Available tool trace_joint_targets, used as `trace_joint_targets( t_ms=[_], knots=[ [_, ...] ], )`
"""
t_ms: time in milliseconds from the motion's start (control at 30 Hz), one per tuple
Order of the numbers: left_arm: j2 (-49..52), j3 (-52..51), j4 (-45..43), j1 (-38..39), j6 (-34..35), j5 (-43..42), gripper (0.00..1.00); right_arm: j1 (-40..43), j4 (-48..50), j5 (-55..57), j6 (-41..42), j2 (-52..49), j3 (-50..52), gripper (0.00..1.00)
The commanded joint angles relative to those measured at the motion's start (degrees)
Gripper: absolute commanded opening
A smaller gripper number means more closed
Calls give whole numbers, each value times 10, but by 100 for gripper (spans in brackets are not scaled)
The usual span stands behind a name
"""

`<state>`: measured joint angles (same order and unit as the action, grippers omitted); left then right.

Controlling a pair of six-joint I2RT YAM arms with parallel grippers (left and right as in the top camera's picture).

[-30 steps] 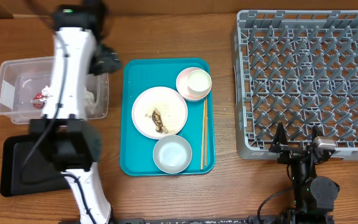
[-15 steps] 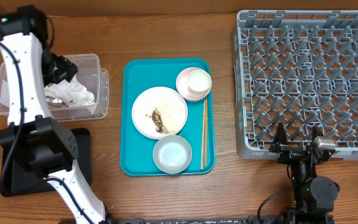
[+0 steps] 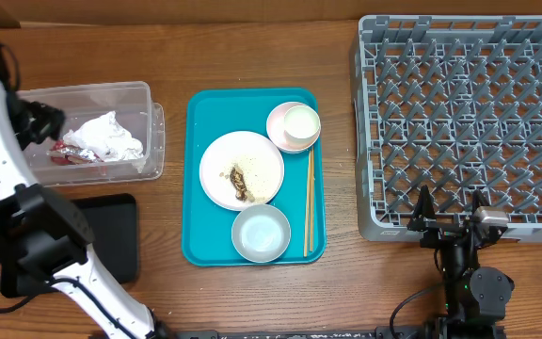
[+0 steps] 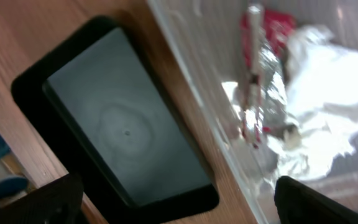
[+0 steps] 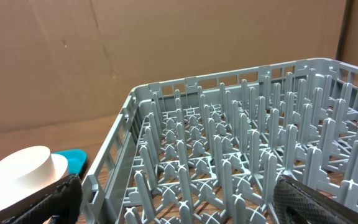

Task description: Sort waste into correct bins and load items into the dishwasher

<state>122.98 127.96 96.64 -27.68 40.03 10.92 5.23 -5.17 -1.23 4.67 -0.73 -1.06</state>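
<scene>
One crumpled napkin wad [image 3: 107, 137], beside a red wrapper.

Crumpled white napkins [image 3: 106, 137] lie in the clear tub [image 3: 92, 89] beside the black tray [image 3: 116, 245]; plate [image 3: 263, 158] bears brown scraps [image 3: 241, 182]

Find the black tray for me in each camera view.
Overhead: black tray at the lower left, its left part hidden.
Left wrist: black tray left of centre, lying diagonally.
Right wrist: not in it.
Landmark: the clear tub next to it, upper right in the left wrist view.
</scene>
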Motion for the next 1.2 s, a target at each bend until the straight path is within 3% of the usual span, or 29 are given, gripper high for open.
trace_joint_targets(
  t_ms=[0,867,1000,1167],
  knots=[
    [-30,1,2,-20,38,-4,100,3,3,1,-2,6,6,100],
    [-30,1,-16,-23,37,-4,100,3,29,-1,1,6,6,100],
    [-30,1,-16,-23,37,-4,100,3,94,-97,64,6,6,100],
    [-30,1,-16,-23,37,-4,100,3,174,-268,206,6,6,100]
  ],
)
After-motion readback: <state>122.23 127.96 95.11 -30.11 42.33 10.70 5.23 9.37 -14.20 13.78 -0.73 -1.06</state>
